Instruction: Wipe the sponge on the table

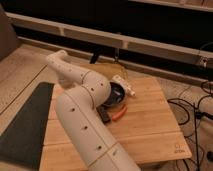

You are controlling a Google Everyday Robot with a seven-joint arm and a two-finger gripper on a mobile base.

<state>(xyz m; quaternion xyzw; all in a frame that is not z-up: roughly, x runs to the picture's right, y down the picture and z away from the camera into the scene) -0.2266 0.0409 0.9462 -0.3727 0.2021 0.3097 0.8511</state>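
Worktop (150, 117): light bamboo-coloured wood in wide planks, lying flat and level, with a small dark mark at its near right corner. Sponge: I cannot make it out.
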